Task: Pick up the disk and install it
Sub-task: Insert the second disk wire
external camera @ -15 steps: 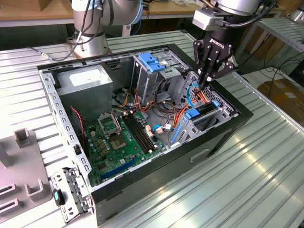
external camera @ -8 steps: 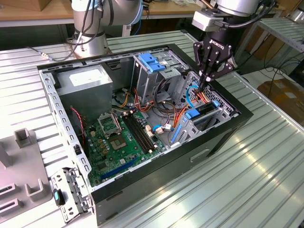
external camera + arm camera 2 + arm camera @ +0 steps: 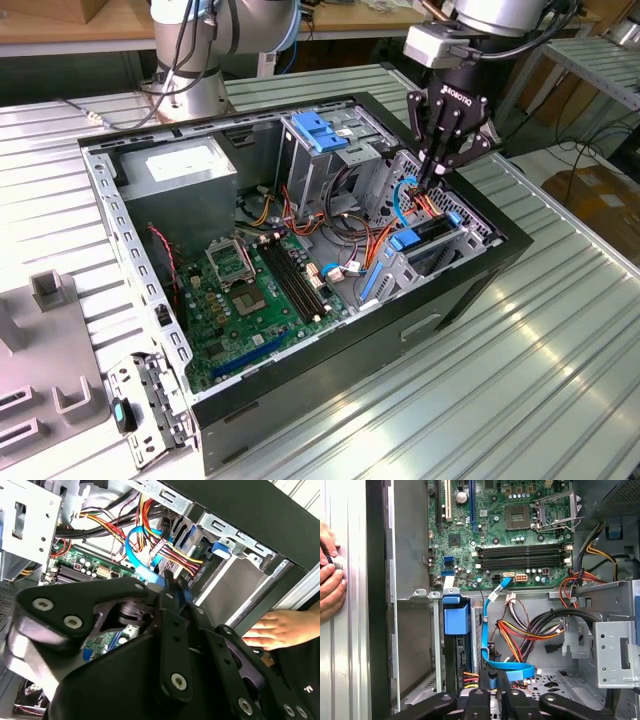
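Gripper (image 3: 492, 680) low over the drive bay, disk already in its slot.
Fingers (image 3: 430, 172) are drawn together just above the cables (image 3: 520, 630); I cannot tell whether they pinch one. In the exterior view the disk (image 3: 435, 230) stands on edge in the bay at the case's (image 3: 330, 370) right end, apparently seated. Only cabling or a final check seems left. A person's hand (image 3: 280, 627) rests on the surface outside.

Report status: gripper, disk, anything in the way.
Gripper down among cables by the bay. Disk appears seated in the bay. Person's hand close outside the case.
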`<state>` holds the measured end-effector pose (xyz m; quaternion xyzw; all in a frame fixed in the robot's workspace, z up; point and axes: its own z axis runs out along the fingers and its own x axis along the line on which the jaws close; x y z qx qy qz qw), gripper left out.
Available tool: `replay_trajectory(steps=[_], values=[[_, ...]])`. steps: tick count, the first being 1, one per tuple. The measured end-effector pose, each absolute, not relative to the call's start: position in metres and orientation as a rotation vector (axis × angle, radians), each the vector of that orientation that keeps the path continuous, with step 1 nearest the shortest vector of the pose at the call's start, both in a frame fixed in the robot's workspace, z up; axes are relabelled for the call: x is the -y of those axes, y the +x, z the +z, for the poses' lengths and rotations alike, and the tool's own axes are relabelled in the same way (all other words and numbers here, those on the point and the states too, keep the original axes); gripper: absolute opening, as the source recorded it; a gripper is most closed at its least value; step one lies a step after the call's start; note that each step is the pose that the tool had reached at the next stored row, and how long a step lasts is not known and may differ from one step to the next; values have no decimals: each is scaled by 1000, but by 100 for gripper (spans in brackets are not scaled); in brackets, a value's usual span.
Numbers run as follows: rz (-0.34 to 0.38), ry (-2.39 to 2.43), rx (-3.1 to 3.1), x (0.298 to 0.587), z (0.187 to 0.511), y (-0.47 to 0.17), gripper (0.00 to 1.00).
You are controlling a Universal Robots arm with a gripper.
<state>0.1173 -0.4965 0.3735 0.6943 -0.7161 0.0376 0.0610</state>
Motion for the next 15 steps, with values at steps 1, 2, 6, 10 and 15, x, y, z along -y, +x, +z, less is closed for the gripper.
replay_trajectory(steps=[1,2,6,10,15], values=[[114,2100,2166,497,373,117,16],[114,2100,2166,497,373,117,16],[115,2101,2166,500,372,117,16],[128,2111,2174,504,371,116,16],[138,2126,2184,507,369,111,16]])
